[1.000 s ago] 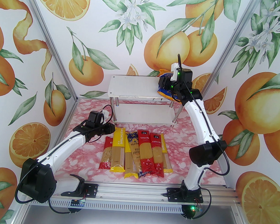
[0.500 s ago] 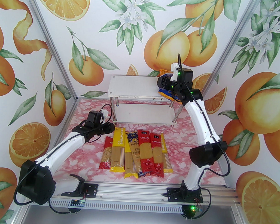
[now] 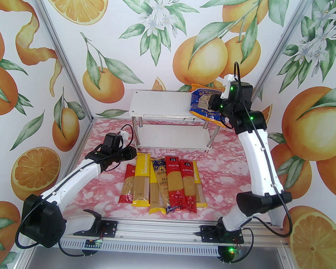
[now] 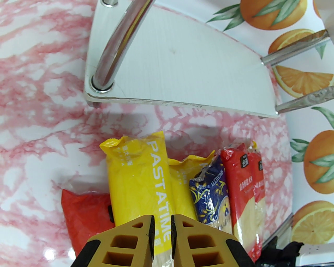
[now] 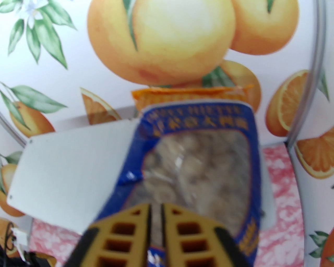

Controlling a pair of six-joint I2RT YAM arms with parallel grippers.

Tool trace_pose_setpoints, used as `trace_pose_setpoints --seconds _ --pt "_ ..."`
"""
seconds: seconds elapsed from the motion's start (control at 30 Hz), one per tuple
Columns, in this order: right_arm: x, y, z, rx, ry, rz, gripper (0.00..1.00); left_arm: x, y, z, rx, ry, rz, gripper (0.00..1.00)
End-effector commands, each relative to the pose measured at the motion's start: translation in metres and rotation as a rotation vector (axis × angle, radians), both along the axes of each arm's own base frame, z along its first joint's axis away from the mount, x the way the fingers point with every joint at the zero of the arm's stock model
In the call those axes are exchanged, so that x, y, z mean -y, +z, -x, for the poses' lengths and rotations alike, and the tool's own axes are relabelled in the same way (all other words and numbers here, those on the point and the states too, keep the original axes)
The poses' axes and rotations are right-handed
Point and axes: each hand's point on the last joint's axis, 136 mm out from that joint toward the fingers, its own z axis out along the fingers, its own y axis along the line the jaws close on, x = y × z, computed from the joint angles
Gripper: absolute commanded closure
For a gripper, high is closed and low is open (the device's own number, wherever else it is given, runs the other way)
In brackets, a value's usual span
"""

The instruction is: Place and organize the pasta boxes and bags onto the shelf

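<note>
The shelf (image 3: 158,104) stands at the back of the table. At the right end of its top board a blue bag (image 3: 202,100) lies tilted. My right gripper (image 3: 212,102) is shut close to the blue bag; in the right wrist view its tips (image 5: 155,204) hover over the bag's (image 5: 198,161) near end. A red bag (image 3: 129,183) and several spaghetti packs lie in a row on the table: yellow (image 3: 142,182), dark blue (image 3: 161,181), red (image 3: 174,184). My left gripper (image 3: 131,153) is shut above the yellow pack (image 4: 141,177).
The shelf's lower board (image 4: 182,70) is bare, with chrome legs (image 4: 114,47) at its corners. The left and middle of the top board (image 5: 78,167) carry nothing. The orange-print walls stand close behind and beside the shelf.
My right arm has swung out to the right and its gripper has drawn back off the blue bag, which stays where it was. The left arm has shifted only slightly.
</note>
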Motion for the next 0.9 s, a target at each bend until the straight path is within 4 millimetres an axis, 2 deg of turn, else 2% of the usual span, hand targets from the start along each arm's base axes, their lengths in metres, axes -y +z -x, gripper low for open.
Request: trace_pose_setpoints --seconds 0.0,0.03,0.1,0.23,0.27,0.4,0.43,0.47,0.5,0.63,0.87 --pt "0.011 -0.034 0.032 -0.117 -0.043 -0.013 0.72 -0.006 0.01 -0.001 0.04 0.011 -0.003 0.81" --pt "0.01 -0.037 0.039 -0.118 -0.037 -0.037 0.68 -0.007 0.009 -0.001 0.04 0.012 -0.006 0.81" --pt "0.009 -0.043 0.052 -0.124 -0.028 -0.089 0.66 -0.009 0.011 -0.002 0.042 0.015 -0.008 0.81" --pt "0.002 -0.048 0.073 -0.128 0.002 -0.201 0.7 -0.011 0.014 -0.002 0.049 0.018 -0.011 0.81" --pt "0.0 -0.056 0.076 -0.139 0.009 -0.227 0.7 -0.012 0.015 -0.002 0.05 0.019 -0.013 0.81" --pt "-0.008 -0.068 0.084 -0.149 0.03 -0.335 0.68 -0.013 0.015 -0.002 0.051 0.021 -0.015 0.8" --pt "-0.008 -0.071 0.084 -0.15 0.025 -0.354 0.65 -0.014 0.015 -0.002 0.051 0.021 -0.014 0.81" --pt "-0.007 -0.074 0.083 -0.147 0.016 -0.369 0.57 -0.014 0.015 -0.002 0.049 0.02 -0.015 0.81" --pt "-0.005 -0.076 0.082 -0.143 0.001 -0.387 0.55 -0.014 0.015 -0.002 0.052 0.021 -0.015 0.81" --pt "0.002 -0.081 0.076 -0.121 -0.038 -0.424 0.56 -0.015 0.016 -0.001 0.055 0.023 -0.015 0.81" --pt "0.018 -0.077 0.058 -0.042 -0.123 -0.456 0.64 -0.019 0.017 0.0 0.058 0.031 -0.015 0.81"
